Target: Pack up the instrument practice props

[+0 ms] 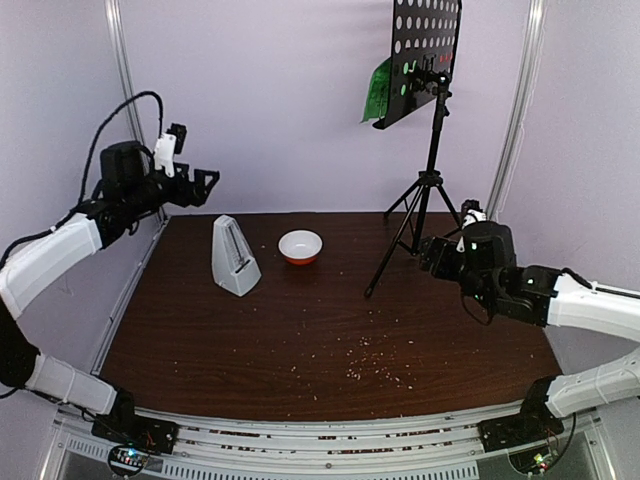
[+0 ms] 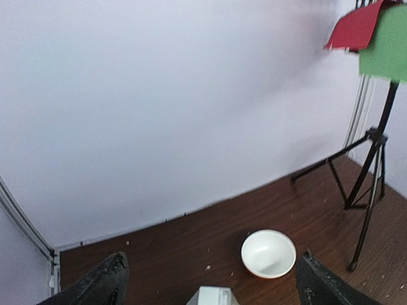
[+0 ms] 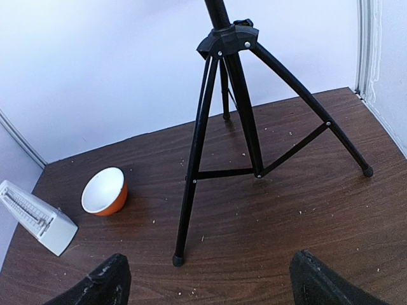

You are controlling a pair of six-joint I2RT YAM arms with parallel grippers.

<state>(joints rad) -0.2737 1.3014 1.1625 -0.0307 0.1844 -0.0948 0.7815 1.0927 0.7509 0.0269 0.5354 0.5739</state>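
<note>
The white pyramid metronome [image 1: 235, 258] stands upright on the left of the brown table [image 1: 300, 350]; only its top [image 2: 213, 296] shows in the left wrist view. My left gripper [image 1: 205, 183] hovers high above and left of it, open and empty [image 2: 211, 267]. The black tripod music stand [image 1: 427, 190] rises at the back right, with a green page [image 1: 379, 92] on its perforated desk [image 1: 425, 45]. Red [image 2: 356, 28] and green [image 2: 385, 44] pages show in the left wrist view. My right gripper [image 1: 436, 250] is open just right of the tripod legs [image 3: 191, 190], holding nothing [image 3: 206, 267].
A small white-and-orange bowl [image 1: 300, 246] sits between the metronome and the stand, also visible as the bowl [image 2: 268, 253] and the bowl [image 3: 105, 190]. Crumbs are scattered over the table's front half [image 1: 370, 360]. White walls close in the back and sides.
</note>
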